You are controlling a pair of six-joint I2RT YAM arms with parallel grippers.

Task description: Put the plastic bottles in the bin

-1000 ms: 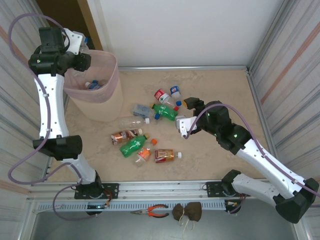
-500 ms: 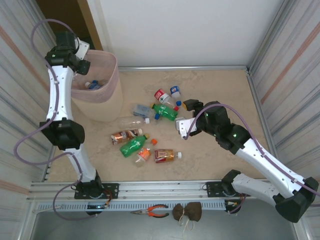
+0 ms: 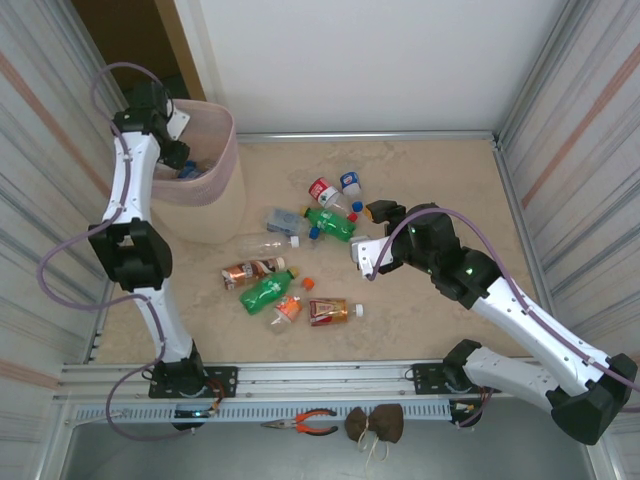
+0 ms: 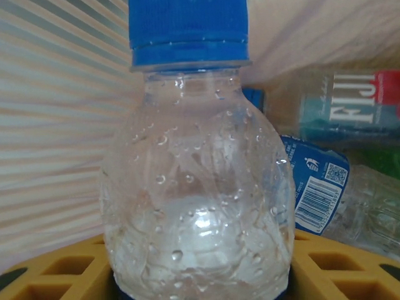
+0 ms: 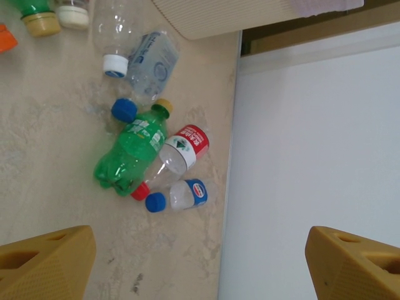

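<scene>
Over the bin rim (image 3: pixel 230 140), left hand (image 3: pixel 172 148) pinches a blue-capped bottle (image 4: pixel 197 187); right hand (image 5: pixel 200 265) hangs spread above open table (image 3: pixel 440 180).

The bin (image 3: pixel 215 205) stands far left on the table (image 3: pixel 430 170), bottles (image 4: pixel 331 194) inside it, more bottles (image 3: pixel 330 224) lying to its right

Between the yellow fingers (image 4: pixel 50 275) of the left tool (image 4: pixel 200 275), the clear plastic bottle with a blue cap (image 4: pixel 197 187) loses the top of its cap to the upper edge and its base to the lower one. Whether the fingers press on it cannot be told. Beyond it, a blurred bottle with a teal and red label (image 4: pixel 337 112) runs off the right edge. A blue-labelled clear bottle (image 4: pixel 306 169) is half hidden behind the near one. Ahead and left of the right tool (image 5: pixel 200 262), a green bottle with a pale yellow cap (image 5: pixel 34 15), a white-capped bottle (image 5: pixel 74 15) and an orange cap (image 5: pixel 7 37) are cut by the picture's edges. So is the ribbed beige bin (image 5: pixel 212 15).
</scene>
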